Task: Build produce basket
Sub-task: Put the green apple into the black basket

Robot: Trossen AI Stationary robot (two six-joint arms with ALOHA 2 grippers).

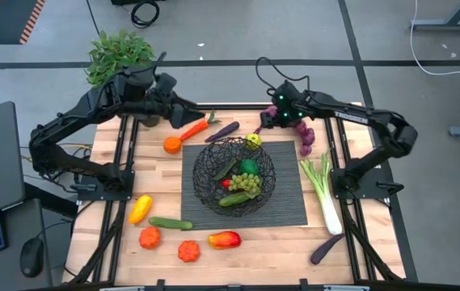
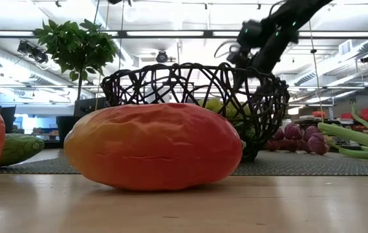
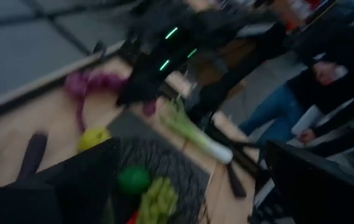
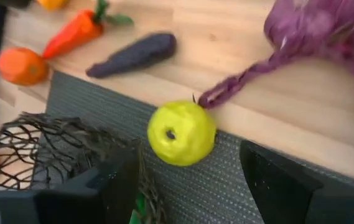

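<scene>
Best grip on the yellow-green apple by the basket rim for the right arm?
Grip the apple across its round middle, coming straight down from above. It sits on the grey mat right against the basket rim, so a low side approach would likely hit the wire. Set the fingers parallel to the rim, clear of the purple onion stem. The right tool is open just beside it.

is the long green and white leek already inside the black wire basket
No, the long green-and-white leek lies on the wooden table to the right of the round black wire-mesh basket, outside it.
</scene>
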